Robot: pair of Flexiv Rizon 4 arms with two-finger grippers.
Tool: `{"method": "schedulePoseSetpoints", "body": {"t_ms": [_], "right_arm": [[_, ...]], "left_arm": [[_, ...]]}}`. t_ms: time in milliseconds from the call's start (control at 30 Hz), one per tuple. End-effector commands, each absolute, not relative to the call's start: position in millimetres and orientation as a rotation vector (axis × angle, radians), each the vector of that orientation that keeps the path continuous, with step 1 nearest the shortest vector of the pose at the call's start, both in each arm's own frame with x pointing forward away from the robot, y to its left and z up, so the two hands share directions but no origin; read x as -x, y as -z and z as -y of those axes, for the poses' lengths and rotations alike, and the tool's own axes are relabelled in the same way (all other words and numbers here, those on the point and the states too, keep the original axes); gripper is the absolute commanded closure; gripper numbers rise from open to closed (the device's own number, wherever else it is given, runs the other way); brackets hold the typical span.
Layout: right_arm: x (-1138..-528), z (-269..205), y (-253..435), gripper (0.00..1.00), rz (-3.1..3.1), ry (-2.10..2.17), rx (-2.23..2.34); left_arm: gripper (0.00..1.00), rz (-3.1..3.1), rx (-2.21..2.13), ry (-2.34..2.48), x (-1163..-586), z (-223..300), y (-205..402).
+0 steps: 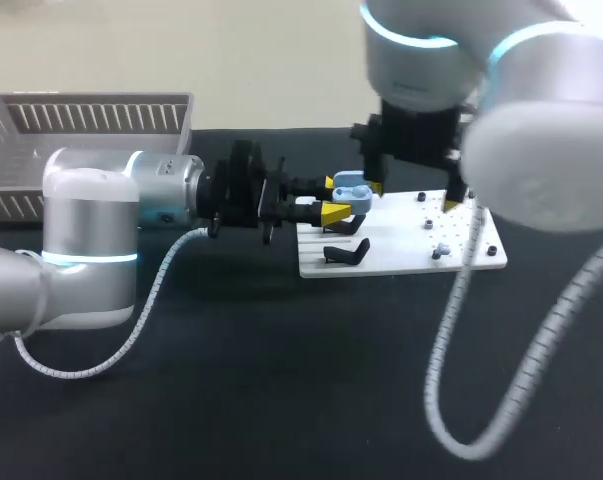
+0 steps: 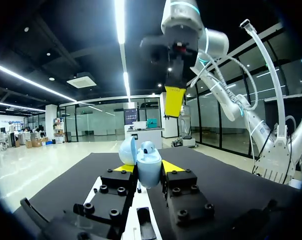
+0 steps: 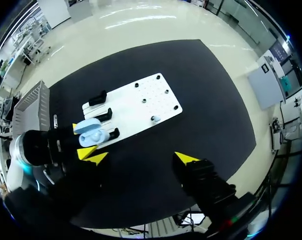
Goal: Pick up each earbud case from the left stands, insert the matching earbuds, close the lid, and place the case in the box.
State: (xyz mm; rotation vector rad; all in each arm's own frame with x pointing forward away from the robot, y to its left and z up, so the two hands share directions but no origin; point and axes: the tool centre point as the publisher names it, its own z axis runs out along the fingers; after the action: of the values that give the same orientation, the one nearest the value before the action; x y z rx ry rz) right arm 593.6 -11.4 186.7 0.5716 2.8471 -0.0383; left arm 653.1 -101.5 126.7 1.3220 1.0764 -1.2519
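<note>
My left gripper is shut on a light-blue earbud case, held above the left end of the white board. From the left wrist, the case stands upright between the fingers with its lid hinged open and an earbud seated in it. My right gripper hangs open and empty to the right of the case, its yellow fingertip showing just above. A loose earbud lies on the board.
Three black stands line the board's left end, two of them visible beside the left gripper. A grey slatted box sits at the back left of the black table.
</note>
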Motion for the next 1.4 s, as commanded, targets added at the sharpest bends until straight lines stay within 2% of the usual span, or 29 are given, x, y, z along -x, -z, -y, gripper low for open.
{"method": "schedulePoseSetpoints", "body": {"t_ms": [33, 100, 167, 267, 467, 567, 733, 933, 1100, 1167, 1267, 1400], "right_arm": [[-585, 41, -179, 0.18, -2.807, -0.378, -0.495], [-585, 43, -174, 0.25, -2.816, -0.402, -0.491], [-586, 45, -164, 0.17, -2.828, -0.38, -0.485], [-589, 48, -154, 0.22, -2.836, -0.389, -0.482], [-598, 54, -135, 0.21, -2.8, -0.336, -0.443], [-604, 58, -125, 0.24, -2.784, -0.331, -0.423], [-613, 63, -112, 0.24, -2.76, -0.282, -0.37], [-626, 67, -90, 0.17, -2.773, -0.216, -0.319], [-634, 73, -75, 0.32, -2.784, -0.191, -0.304], [-638, 75, -67, 0.49, -2.802, -0.19, -0.305], [-640, 77, -59, 0.54, -2.817, -0.199, -0.307], [-642, 79, -53, 0.55, -2.83, -0.214, -0.304]], "left_arm": [[1.0, -1.074, -1.319, 1.248, -652, 102, -126], [1.0, -1.074, -1.319, 1.248, -652, 102, -126], [1.0, -1.074, -1.319, 1.248, -652, 102, -126], [1.0, -1.074, -1.319, 1.248, -652, 102, -126], [1.0, -1.074, -1.319, 1.248, -652, 102, -126], [1.0, -1.074, -1.319, 1.248, -652, 102, -126], [1.0, -1.074, -1.319, 1.248, -652, 102, -126], [1.0, -1.074, -1.319, 1.248, -652, 102, -126], [1.0, -1.074, -1.319, 1.248, -652, 102, -126], [1.0, -1.074, -1.319, 1.248, -652, 102, -126], [1.0, -1.074, -1.319, 1.248, -652, 102, -126], [1.0, -1.074, -1.319, 1.248, -652, 102, -126]]}}
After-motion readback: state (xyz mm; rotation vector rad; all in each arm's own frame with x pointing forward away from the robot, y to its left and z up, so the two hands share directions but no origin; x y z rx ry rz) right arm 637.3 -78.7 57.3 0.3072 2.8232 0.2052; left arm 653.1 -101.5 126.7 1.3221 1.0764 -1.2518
